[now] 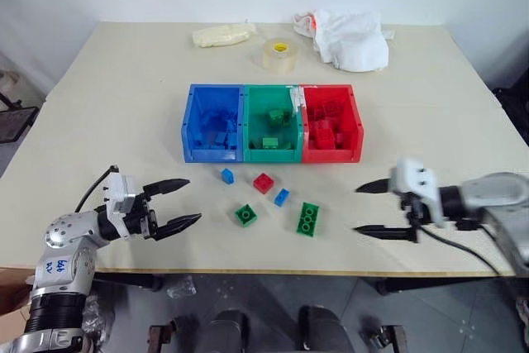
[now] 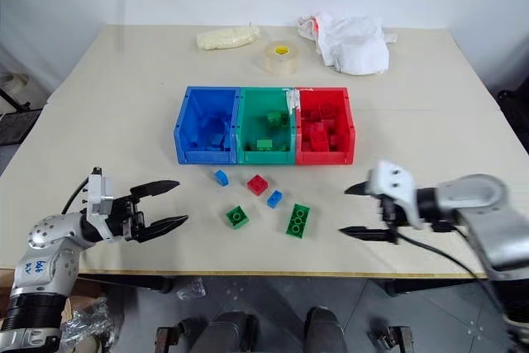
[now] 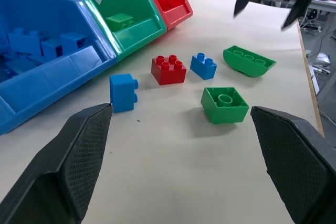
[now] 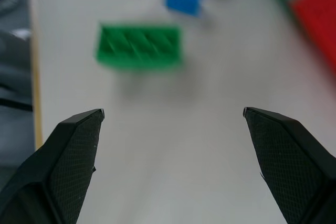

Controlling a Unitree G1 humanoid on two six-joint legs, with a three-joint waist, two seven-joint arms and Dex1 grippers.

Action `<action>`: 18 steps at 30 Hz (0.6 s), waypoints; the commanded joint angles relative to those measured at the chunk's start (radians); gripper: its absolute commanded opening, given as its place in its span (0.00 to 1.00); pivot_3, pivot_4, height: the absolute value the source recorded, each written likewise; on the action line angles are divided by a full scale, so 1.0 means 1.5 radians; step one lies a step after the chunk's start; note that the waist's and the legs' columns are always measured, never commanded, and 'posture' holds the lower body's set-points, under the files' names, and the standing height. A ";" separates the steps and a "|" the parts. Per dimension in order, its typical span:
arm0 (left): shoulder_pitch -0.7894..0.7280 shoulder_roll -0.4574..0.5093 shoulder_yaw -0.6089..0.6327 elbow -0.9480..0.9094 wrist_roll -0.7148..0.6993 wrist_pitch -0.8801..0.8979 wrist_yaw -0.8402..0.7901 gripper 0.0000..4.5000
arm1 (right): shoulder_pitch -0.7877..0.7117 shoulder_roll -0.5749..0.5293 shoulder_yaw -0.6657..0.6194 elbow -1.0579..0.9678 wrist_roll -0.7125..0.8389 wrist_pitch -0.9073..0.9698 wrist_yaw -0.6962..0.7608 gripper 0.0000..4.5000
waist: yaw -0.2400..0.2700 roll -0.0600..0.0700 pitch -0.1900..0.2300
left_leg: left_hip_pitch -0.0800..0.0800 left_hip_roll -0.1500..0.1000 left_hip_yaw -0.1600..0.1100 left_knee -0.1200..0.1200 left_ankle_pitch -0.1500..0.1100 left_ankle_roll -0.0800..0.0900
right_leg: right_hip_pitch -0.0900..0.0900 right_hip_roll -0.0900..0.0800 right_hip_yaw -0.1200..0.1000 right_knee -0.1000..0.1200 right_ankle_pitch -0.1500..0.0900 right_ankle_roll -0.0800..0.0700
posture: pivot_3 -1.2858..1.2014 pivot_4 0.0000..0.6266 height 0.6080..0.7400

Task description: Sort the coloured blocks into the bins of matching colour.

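Blocks lie loose on the cream-coloured table [image 1: 124,97], in the stretch between the two sets of black fingers. The left gripper [image 1: 185,201] hangs just above the table with its fingers spread wide and nothing between them; nearest beyond their tips sits a small blue studded plastic brick [image 1: 226,175], tipped on its side. Past it come a small red square brick [image 1: 263,183], a second small blue brick [image 1: 282,197] and a green square brick [image 1: 245,214], all apart from one another. The right gripper [image 1: 370,208] faces them from the other side, its fingers also spread wide and empty (a blurred view from its wrist shows bare table between them). Closest ahead of its tips lies the longer green studded brick [image 1: 307,219]. Beyond the loose pieces stand three joined open-top plastic bins: the blue bin [image 1: 192,121], the green bin [image 1: 286,153] and the red bin [image 1: 357,126], each already holding bricks of its own colour. Neither gripper touches a brick or a bin.
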 commanded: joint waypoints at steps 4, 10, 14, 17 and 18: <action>0.027 0.000 0.021 -0.054 -0.016 0.000 0.014 1.00 | -0.095 0.088 0.108 0.060 -0.051 -0.012 -0.022 0.99 | 0.000 0.000 0.000 | 0.000 -0.001 -0.001 0.000 0.000 0.000 | 0.000 0.000 0.000 0.000 0.000 0.000 | 0.52 0.24 1.00; 0.065 -0.003 0.033 -0.088 -0.023 0.004 0.038 1.00 | -0.120 0.123 0.155 0.106 -0.077 -0.037 -0.007 0.99 | -0.001 0.000 0.000 | 0.000 -0.001 -0.001 0.000 0.000 0.000 | 0.000 0.000 0.000 0.001 0.000 0.000 | 0.52 0.24 1.00; 0.082 -0.007 0.036 -0.103 -0.026 0.006 0.049 1.00 | -0.114 0.127 0.164 0.113 -0.083 -0.040 -0.001 0.99 | -0.001 0.000 0.000 | 0.000 -0.001 -0.001 0.000 0.000 0.000 | 0.000 0.000 0.000 0.001 0.000 0.000 | 0.52 0.24 1.00; 0.086 -0.009 0.034 -0.107 -0.027 0.005 0.055 1.00 | -0.110 0.128 0.164 0.108 -0.081 -0.041 -0.002 0.95 | -0.001 0.000 0.000 | 0.000 -0.001 -0.001 0.000 0.000 0.000 | 0.000 0.000 0.000 0.001 0.000 0.000 | 0.52 0.24 1.00; 0.085 -0.011 0.033 -0.107 -0.026 0.005 0.057 1.00 | -0.109 0.130 0.160 0.106 -0.077 -0.041 -0.003 0.90 | -0.001 0.000 0.000 | 0.000 -0.001 -0.001 0.000 0.000 0.000 | 0.000 0.000 0.000 0.001 0.000 0.000 | 0.52 0.24 1.00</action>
